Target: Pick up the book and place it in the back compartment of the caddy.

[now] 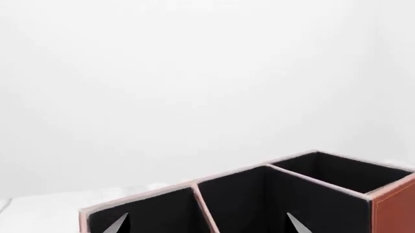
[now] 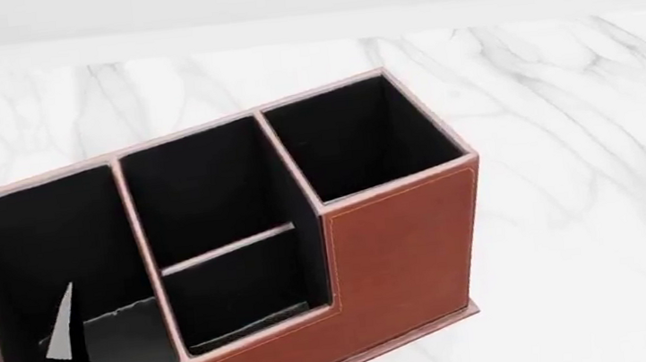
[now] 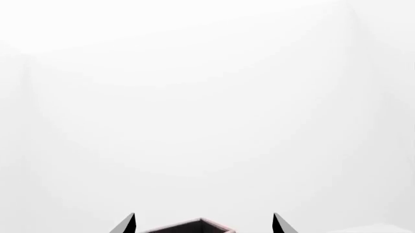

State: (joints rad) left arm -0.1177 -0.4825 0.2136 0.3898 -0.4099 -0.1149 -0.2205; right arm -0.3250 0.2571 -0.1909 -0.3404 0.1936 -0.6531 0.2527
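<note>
The reddish-brown caddy (image 2: 408, 244) stands on the marble table, its four black-lined cells open to the head view. The small front compartment (image 2: 237, 284) sits behind the low outer wall, under the short cross divider. I cannot make out the book for certain; a grey flat patch (image 2: 124, 342) lies low in the long cell. My left gripper (image 1: 206, 224) is open and empty above the caddy (image 1: 389, 208), straddling a divider; one finger (image 2: 66, 339) shows over the long cell. My right gripper (image 3: 202, 224) is open and empty, with the caddy's corner (image 3: 194, 227) between its tips.
The white marble table (image 2: 581, 118) spreads to the right of and behind the caddy. A plain white wall (image 1: 207, 73) fills both wrist views. The tall square cell (image 2: 354, 137) is at the caddy's right end.
</note>
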